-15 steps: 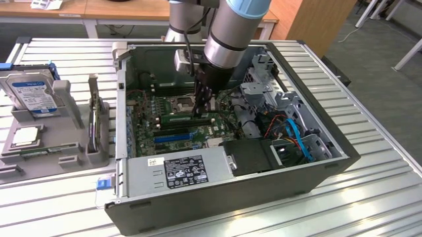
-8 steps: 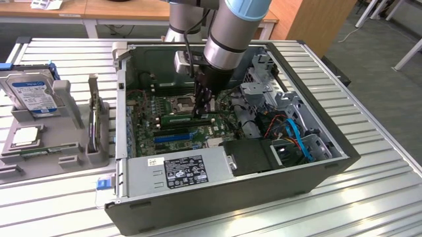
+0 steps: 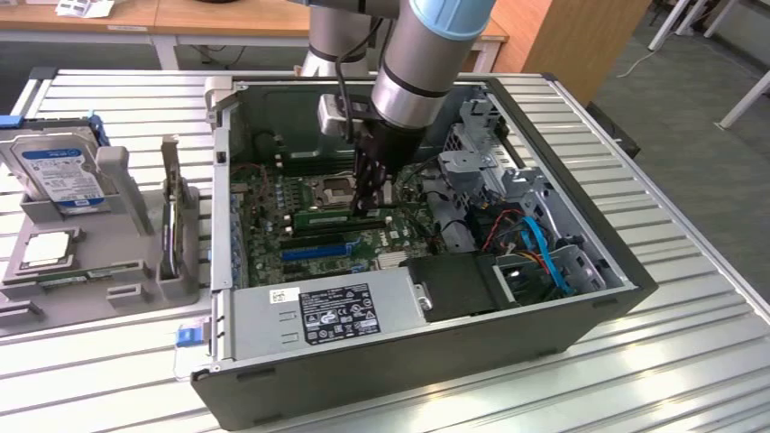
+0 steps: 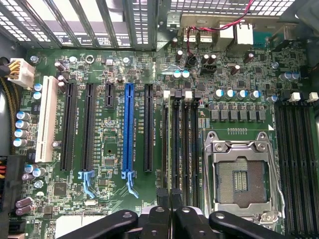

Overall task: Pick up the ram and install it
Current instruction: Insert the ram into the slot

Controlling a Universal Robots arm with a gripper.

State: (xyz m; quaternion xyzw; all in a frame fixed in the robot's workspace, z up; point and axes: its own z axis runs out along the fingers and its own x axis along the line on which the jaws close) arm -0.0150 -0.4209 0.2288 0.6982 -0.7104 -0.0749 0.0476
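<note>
Pinched almost together, the claw (image 4: pixel 172 211) grips the ram (image 4: pixel 175 149) by its upper edge, so the wrist view looks straight down the stick and sees it as a thin dark line running away from the fingertips. Holding it edge-on like this keeps the stick upright and parallel to the memory slots (image 4: pixel 188 144), which is what seating it calls for. I judge that it sits over or already in one of the slots nearest the long black expansion slots, though I cannot tell how deep it has gone. Just beside the slots lies the socket (image 4: pixel 239 181), open and bare under its metal frame. On the other side run the blue slot (image 4: pixel 128 132) and, further off, the white slot (image 4: pixel 45 119), all fixed to the green board (image 4: pixel 114 134). In the exterior view the claw (image 3: pixel 368 200) reaches straight down into the case (image 3: pixel 481 361), which lies on its side with the panel off so the arm can work from above, and the ram (image 3: pixel 327 217) shows as a green strip at the fingertips. A power supply (image 3: pixel 331 311) fills the case's near corner. On the table (image 3: pixel 673 361), at the exterior view's left, a grey tray (image 3: pixel 24 317) holds a hard drive (image 3: pixel 54 171) upright and a processor (image 3: pixel 49 248) flat, each in its own seat for easy picking.
</note>
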